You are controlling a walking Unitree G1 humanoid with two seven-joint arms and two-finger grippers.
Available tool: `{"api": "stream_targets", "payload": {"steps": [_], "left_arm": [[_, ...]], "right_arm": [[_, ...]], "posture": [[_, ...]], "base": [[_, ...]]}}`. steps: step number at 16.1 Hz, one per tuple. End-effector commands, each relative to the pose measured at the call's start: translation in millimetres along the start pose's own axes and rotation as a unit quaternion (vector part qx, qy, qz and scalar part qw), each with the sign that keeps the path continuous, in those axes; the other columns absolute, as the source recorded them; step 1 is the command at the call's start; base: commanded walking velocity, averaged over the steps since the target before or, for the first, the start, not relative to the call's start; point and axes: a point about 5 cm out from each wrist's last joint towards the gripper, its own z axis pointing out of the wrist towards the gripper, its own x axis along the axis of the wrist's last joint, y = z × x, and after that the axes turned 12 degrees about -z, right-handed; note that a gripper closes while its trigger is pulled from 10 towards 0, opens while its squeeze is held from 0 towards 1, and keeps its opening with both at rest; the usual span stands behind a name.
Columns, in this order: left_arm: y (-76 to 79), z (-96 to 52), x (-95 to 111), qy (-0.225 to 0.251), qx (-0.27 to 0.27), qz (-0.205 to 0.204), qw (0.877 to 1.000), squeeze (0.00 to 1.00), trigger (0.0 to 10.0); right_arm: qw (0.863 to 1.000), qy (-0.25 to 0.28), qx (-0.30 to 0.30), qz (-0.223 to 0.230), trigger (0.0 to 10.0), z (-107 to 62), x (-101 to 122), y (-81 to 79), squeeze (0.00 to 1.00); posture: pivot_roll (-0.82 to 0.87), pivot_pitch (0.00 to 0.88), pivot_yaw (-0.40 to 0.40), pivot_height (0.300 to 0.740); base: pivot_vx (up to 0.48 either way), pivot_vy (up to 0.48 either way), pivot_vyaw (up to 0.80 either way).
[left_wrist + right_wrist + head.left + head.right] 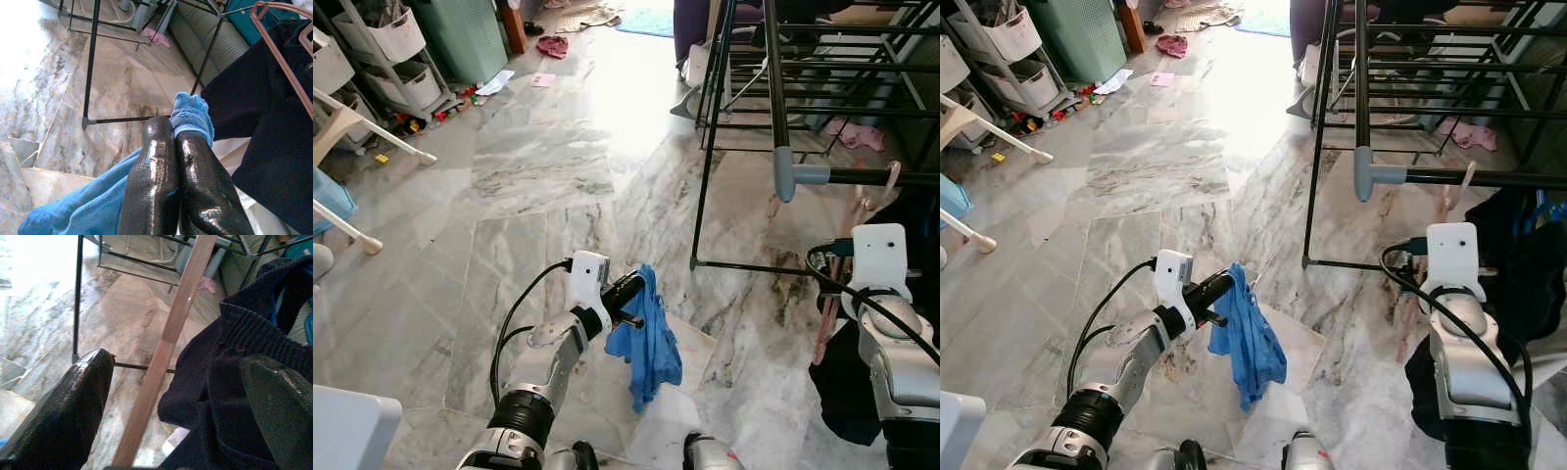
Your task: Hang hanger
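Holding a blue cloth [644, 338] in my left tool [628, 292], lower centre of the eye views; fingers [195, 186] pressed together, pinching a bunched fold of the cloth at their tips, rest of it hanging down toward the marble floor [538, 166]. Left wrist view shows the two fingers side by side, blue fabric sticking out past them and trailing under them.

Right tool [171, 396] sits at the lower right of the eye views, up against a dark garment [1528, 264]. Right wrist view: fingers spread wide, one at each side of the frame, with a pink hanger [168, 347] bar running diagonally through the gap between them. Can't tell if the bar touches either finger. Dark knit garment fills the right half of that view, beside and behind the bar. Pink hanger also visible at upper right of the left wrist view, its outline lying over the dark garment.

Black drying rack [744, 108] stands at upper right of the eye views, one grey-capped rail [785, 171] reaching toward me, its foot bar on the floor just beyond the cloth. Storage shelves [382, 59] with bins at upper left, small clutter on the floor near them. Pale marble floor tile under the cloth, bottom centre.
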Motion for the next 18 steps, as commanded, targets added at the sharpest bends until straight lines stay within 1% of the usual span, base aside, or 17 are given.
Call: {"api": "stream_targets", "payload": {"steps": [1, 3, 5, 7, 10, 12, 13, 14, 16, 18], "left_arm": [[-1.2, -1.8, 0.9, 0.001, 0.004, 0.004, 1.0, 0.0, 10.0], [-0.7, -1.2, 1.4, 0.001, 0.002, 0.004, 1.0, 0.0, 10.0], [-0.3, -0.4, 1.9, 0.0, 0.002, 0.004, 1.0, 0.0, 10.0], [-0.3, -0.3, 2.0, -0.001, 0.001, 0.005, 1.0, 0.0, 10.0], [-0.9, -0.6, 1.6, -0.004, 0.001, 0.006, 1.0, 0.0, 10.0], [-1.1, -0.5, 0.9, -0.007, 0.001, 0.007, 1.0, 0.0, 10.0], [-1.5, -0.8, 1.0, -0.007, 0.001, 0.007, 1.0, 0.0, 10.0], [-1.6, -0.8, 1.2, -0.007, 0.001, 0.008, 1.0, 0.0, 10.0], [-1.7, -1.2, 1.5, -0.005, 0.001, 0.008, 1.0, 0.0, 10.0], [-1.8, -1.6, 1.7, -0.004, 0.002, 0.008, 1.0, 0.0, 10.0]], "right_arm": [[1.0, 0.01, -0.014, -0.002, 10.0, -3.4, 4.0, 0.9, 0.13], [1.0, 0.012, -0.016, -0.01, 10.0, -5.0, 5.9, -0.6, 0.13], [1.0, 0.002, -0.016, -0.01, 10.0, -7.1, 2.6, -2.5, 0.13], [1.0, -0.011, -0.025, -0.011, 10.0, -10.7, -5.1, 2.7, 0.13], [0.999, -0.014, -0.033, -0.01, 10.0, -13.4, -7.3, 7.5, 0.11], [1.0, -0.003, -0.017, -0.002, 10.0, -15.2, -2.2, 2.0, 0.1], [1.0, 0.001, -0.004, 0.006, 10.0, -15.7, 1.0, -3.0, 0.02], [1.0, 0.007, 0.007, 0.006, 10.0, -16.4, 5.2, -6.4, 0.0], [1.0, 0.022, 0.01, 0.001, 10.0, -17.2, 12.7, -8.1, 0.0], [0.999, 0.029, 0.0, -0.016, 10.0, -17.9, 14.5, -6.5, 0.0]], "posture": [[-0.29, 0.183, 0.091, 0.74], [-0.29, 0.184, 0.092, 0.74], [-0.29, 0.184, 0.095, 0.74], [-0.29, 0.185, 0.098, 0.74], [-0.3, 0.186, 0.102, 0.74], [-0.3, 0.186, 0.102, 0.74], [-0.3, 0.187, 0.101, 0.74], [-0.3, 0.187, 0.101, 0.74], [-0.29, 0.184, 0.1, 0.74], [-0.29, 0.183, 0.099, 0.74]], "base": [[0.0, 0.0, 0.0], [0.0, 0.0, 0.0], [0.0, 0.0, 0.0], [0.0, 0.0, 0.0], [0.0, 0.0, 0.0], [0.0, 0.0, 0.0], [0.0, 0.0, 0.0], [0.0, 0.0, 0.0], [0.0, 0.0, 0.0], [0.0, 0.0, 0.0]]}}
